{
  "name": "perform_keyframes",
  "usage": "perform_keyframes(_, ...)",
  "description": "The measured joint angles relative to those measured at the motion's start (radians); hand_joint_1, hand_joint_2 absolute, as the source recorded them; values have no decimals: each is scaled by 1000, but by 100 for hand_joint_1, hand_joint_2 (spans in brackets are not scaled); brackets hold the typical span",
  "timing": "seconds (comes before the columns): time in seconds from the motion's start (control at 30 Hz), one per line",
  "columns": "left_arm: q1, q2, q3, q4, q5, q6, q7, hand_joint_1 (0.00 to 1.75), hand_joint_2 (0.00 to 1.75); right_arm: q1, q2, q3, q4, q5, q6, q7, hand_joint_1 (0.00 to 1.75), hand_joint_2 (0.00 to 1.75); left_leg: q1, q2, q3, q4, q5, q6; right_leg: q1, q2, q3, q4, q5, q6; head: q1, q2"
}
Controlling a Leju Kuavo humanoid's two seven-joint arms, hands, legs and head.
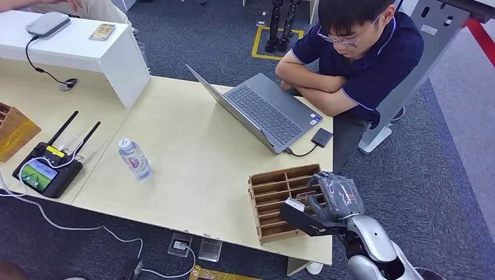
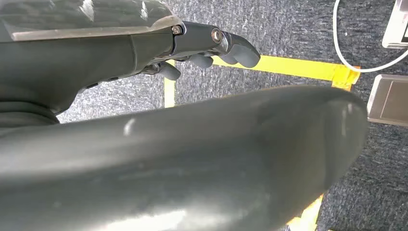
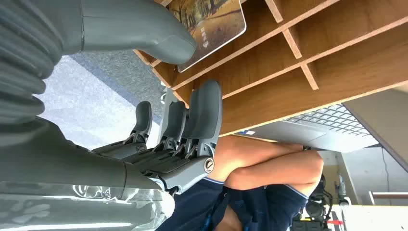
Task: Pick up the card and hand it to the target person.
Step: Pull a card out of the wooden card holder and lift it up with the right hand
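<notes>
The right hand (image 1: 338, 198) is over the wooden rack (image 1: 274, 198) at the near edge of the worktop (image 1: 192, 169). Its thumb (image 3: 144, 33) touches the card (image 3: 211, 24), which stands in a rack slot; its fingers (image 3: 204, 115) are apart behind the rack wall, not yet closed on the card. The person (image 1: 362, 58) sits beyond the rack, arms folded by a laptop (image 1: 262, 111). The left hand (image 2: 207, 48) hangs over the floor, fingers curled, holding nothing.

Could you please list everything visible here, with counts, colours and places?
Wooden compartment organiser: one, brown, table's near right corner.
Picture card: one, autumn-coloured, in the organiser by the right thumb.
Grey laptop: one, open before the seated person.
Clear water bottle: one, mid-table.
Black antenna controller: one, table's left.
White riser shelf: one, far left.
Right hand: grey, over the organiser.
Left hand: dark, above the carpet.
</notes>
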State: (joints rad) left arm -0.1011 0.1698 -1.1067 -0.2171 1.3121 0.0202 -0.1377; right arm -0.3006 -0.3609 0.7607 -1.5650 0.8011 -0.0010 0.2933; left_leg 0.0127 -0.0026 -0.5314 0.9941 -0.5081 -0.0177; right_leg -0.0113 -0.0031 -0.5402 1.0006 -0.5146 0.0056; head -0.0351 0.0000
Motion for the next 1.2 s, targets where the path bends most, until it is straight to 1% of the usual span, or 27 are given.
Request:
perform_keyframes(0.17,0,0,0,0,0,0,0,0,0,1,0,3,5,-6,0,-4,98,175,0,0,0,0,0,0,0,0,0,0,0,0,0,0)
perform_keyframes(0.87,0,0,0,0,0,0,0,0,0,2,9,6,29,-15,1,-13,93,175,0,0,0,0,0,0,0,0,0,0,0,0,0,0)
perform_keyframes(1.2,0,0,0,0,0,0,0,0,0,2,10,6,30,-15,1,-14,99,175,0,0,0,0,0,0,0,0,0,0,0,0,0,0)
